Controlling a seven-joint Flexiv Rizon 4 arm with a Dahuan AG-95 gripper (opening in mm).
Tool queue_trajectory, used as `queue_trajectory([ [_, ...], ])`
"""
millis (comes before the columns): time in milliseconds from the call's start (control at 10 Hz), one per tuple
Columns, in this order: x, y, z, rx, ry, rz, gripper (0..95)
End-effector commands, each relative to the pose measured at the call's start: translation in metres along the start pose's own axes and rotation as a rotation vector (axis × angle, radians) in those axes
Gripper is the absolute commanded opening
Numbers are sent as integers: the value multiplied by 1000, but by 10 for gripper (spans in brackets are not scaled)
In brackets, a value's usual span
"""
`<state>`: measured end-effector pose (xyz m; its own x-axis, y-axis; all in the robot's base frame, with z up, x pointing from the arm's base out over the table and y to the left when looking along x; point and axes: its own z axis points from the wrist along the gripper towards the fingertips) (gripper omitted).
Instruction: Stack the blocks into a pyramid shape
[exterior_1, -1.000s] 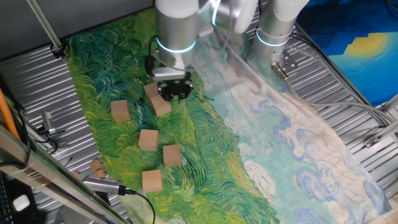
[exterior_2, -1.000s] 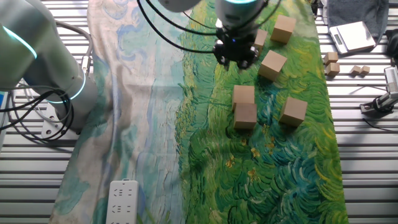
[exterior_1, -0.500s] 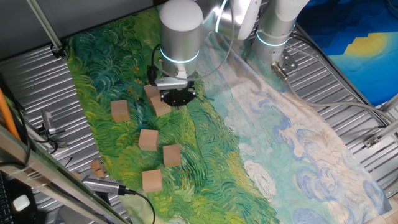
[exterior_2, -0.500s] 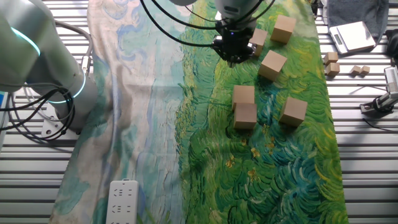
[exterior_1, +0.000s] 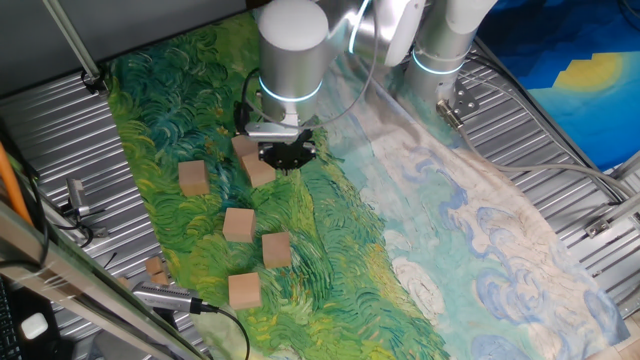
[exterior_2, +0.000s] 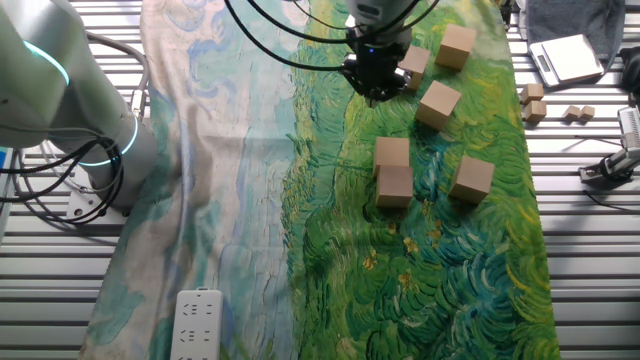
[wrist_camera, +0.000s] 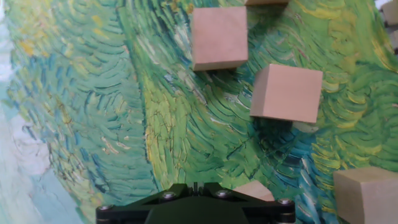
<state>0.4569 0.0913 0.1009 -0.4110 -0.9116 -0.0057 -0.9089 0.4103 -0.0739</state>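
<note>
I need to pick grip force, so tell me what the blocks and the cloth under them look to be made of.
The blocks look like plain unpainted wood: light tan, matte faces, crisp square edges, no markings. The cloth appears to be printed fabric, perhaps thin woven textile: swirling painted brushstroke pattern in greens and pale blues, lying soft with gentle creases over the slatted metal table. The weave is too fine to confirm.

matt wooden blocks (wrist_camera: 219, 37), painted cloth (wrist_camera: 93, 93)
</note>
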Motion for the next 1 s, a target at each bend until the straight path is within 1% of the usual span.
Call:
queue_trajectory([
  [100,2,2,-2,-18,7,-24,0],
  [300,2,2,-2,-30,17,-47,0],
  [500,2,2,-2,-33,15,-50,0],
  [600,2,2,-2,-34,19,-52,0],
  [700,2,2,-2,-34,20,-31,0],
  [800,2,2,-2,-52,15,-3,0],
  [900,2,2,-2,-58,18,3,0],
  [1000,-10,8,-6,-56,31,6,0],
])
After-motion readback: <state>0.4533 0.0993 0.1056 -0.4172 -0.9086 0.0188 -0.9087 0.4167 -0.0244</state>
